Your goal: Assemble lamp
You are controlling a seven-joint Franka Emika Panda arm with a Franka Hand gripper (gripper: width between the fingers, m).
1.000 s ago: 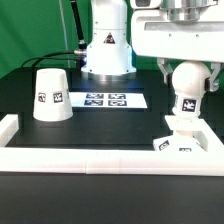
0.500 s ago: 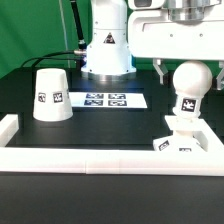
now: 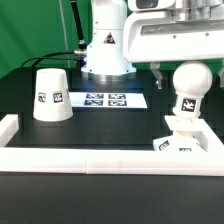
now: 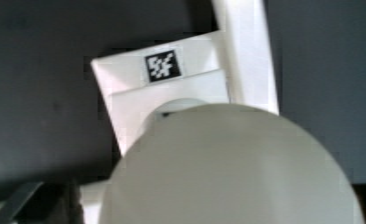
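The round bulb [image 3: 188, 82] stands upright on its stem in the small square base block [image 3: 184, 143] at the exterior view's right. My gripper [image 3: 187, 72] hangs over the bulb's top, open, with a dark finger [image 3: 158, 70] on each side and apart from it. In the wrist view the bulb [image 4: 224, 165] fills the middle, above the tagged base block [image 4: 162, 70]. My gripper [image 4: 194, 208] shows there only as dark fingertips [image 4: 29, 200] at the edges. The conical shade [image 3: 50, 95] stands mouth down at the exterior view's left, far from the gripper.
The marker board [image 3: 105, 99] lies flat between the shade and the base block. A long white border rail [image 3: 100, 160] runs along the front, with a raised end [image 3: 8, 125] at the exterior view's left. The robot's white pedestal [image 3: 107, 50] stands behind.
The gripper has opened a little and its fingers stand wider from the bulb. The bulb, base block and shade have not moved.
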